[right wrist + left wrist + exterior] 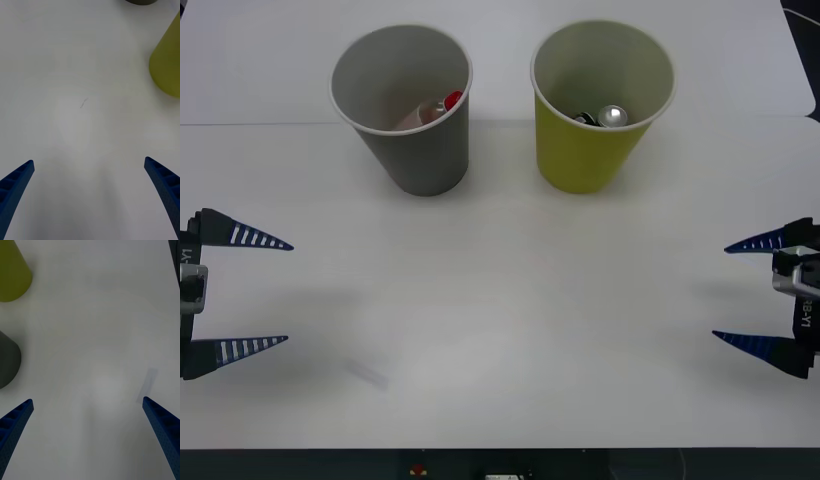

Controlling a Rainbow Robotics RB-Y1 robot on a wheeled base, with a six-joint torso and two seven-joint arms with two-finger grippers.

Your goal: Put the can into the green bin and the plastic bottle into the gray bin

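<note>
A big white table [500, 330] fills the front view. Two tall paper cups stand on it, side by side near the far edge, with a small gap between them.

The gray bin [405, 105] is on the left. It stands upright, wide at the top and narrow at the bottom, with a white rim. Inside it lies the plastic bottle [432, 112]. The bottle is tipped over and leans on the inner wall, with its red cap pointing up toward the rim.

The green bin [600, 100] is on the right. It also stands upright and is pale inside. The can [610, 116] sits down at the bottom of it, and its shiny silver top faces up.

The left gripper [285, 292] waits at the left edge of the table, well away from both bins. Its two blue fingers [15, 423] are spread wide apart, and nothing is between them.

The right gripper [721, 290] waits at the right edge of the table, also well away from the bins. Its blue fingers [165, 187] are wide apart too and hold nothing.
</note>
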